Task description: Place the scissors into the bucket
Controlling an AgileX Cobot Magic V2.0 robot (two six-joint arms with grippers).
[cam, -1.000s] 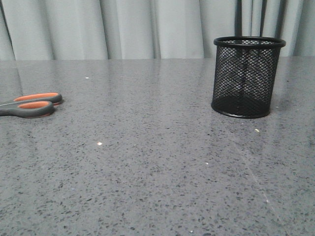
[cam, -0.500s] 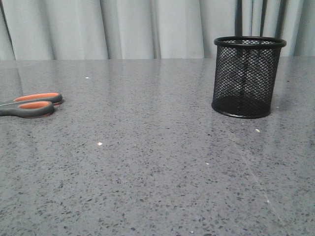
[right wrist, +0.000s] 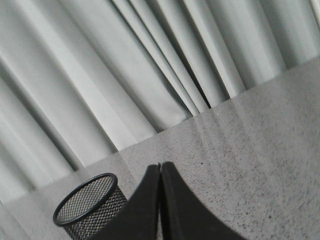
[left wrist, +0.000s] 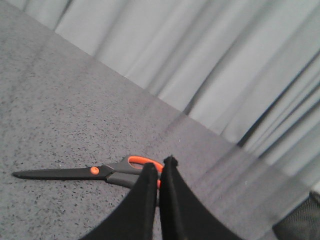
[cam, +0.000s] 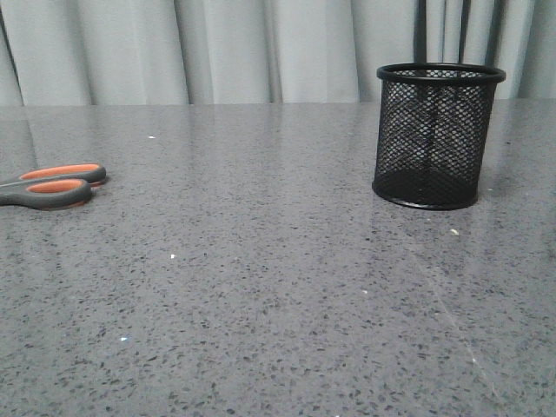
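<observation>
The scissors (cam: 54, 186) lie flat at the table's left edge in the front view, grey handles with orange lining, blades cut off by the frame. The left wrist view shows the scissors' dark blades and an orange pivot; my left gripper (left wrist: 159, 164) hovers above and short of their handles, shut and empty. The bucket (cam: 437, 135), a black wire-mesh cup, stands upright at the right rear. In the right wrist view the bucket (right wrist: 89, 206) sits beside my right gripper (right wrist: 161, 165), which is shut on nothing. Neither gripper shows in the front view.
A grey speckled table (cam: 278, 287) spreads between scissors and bucket. Pale pleated curtains (cam: 226, 48) hang close behind the table's far edge. A few white specks (cam: 454, 232) dot the surface.
The front view has shifted slightly, so the scissors sit a few pixels further left. Scissors and bucket have not moved on the table.
</observation>
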